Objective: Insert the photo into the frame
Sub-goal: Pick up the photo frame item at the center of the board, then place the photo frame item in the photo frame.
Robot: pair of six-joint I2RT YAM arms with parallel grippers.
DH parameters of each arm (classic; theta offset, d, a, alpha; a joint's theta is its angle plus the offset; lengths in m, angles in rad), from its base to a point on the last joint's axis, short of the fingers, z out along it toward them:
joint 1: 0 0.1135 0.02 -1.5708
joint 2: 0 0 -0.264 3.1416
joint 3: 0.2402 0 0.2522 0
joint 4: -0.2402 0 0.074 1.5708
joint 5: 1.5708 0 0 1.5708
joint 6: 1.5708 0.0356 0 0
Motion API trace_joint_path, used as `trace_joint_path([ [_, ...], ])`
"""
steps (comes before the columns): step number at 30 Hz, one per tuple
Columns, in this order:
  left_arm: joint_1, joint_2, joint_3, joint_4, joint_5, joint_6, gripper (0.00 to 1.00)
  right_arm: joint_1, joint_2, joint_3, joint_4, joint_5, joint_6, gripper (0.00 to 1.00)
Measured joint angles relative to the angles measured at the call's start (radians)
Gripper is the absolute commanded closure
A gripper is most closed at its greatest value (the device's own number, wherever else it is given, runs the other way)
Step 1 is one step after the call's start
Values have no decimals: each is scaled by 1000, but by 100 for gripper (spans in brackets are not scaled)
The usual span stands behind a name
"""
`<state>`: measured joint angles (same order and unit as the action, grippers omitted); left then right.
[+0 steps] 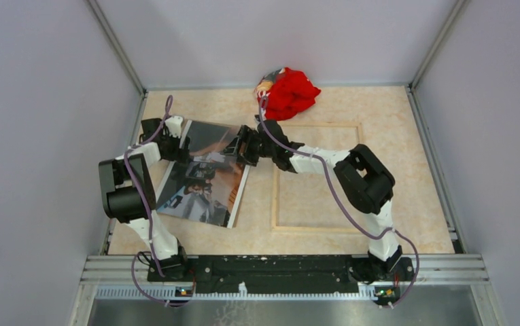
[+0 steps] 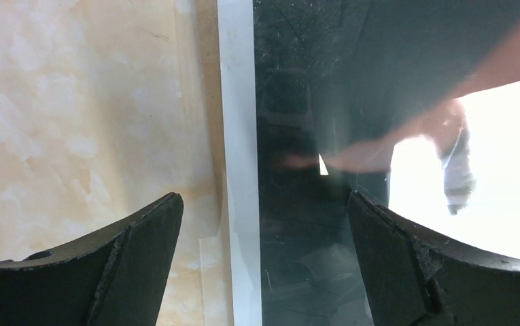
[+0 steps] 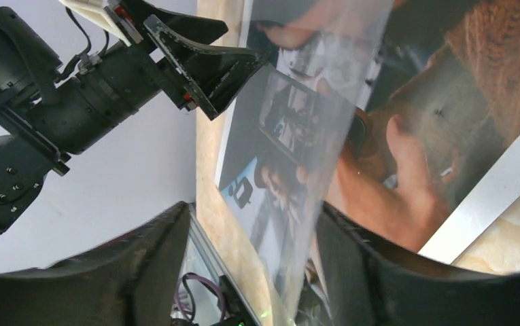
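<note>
1. The left gripper (image 2: 264,195) hangs with jaws wide apart, astride the photo's white edge: one finger over the table (image 1: 406,136), the other over dark print.
2. The photo (image 1: 202,183) lies askew on the table, just left of the frame.
3. The right gripper (image 3: 253,206) has its jaws apart, with a raised clear sheet (image 3: 332,102) between them, not pinched.
4. The frame (image 1: 274,197) lies flat beneath the right arm.

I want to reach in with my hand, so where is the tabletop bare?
Bare table lies in the far right corner, between the red cloth and the right wall, and down the strip right of the frame. Crowded: the far edge of the photo, where the left gripper and right gripper meet.
</note>
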<state>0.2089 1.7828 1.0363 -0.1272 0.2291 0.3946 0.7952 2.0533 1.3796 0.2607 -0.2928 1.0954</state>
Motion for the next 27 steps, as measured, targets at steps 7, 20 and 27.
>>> trace_joint_path([
  [7,0,0,6,-26,15,-1,2,0,37,-18,33,-16,42,65],
  [20,1,3,26,-87,38,0,1,-2,82,6,-5,-15,50,100],
  [27,23,6,137,-260,53,3,1,-24,40,50,-170,8,-85,100],
])
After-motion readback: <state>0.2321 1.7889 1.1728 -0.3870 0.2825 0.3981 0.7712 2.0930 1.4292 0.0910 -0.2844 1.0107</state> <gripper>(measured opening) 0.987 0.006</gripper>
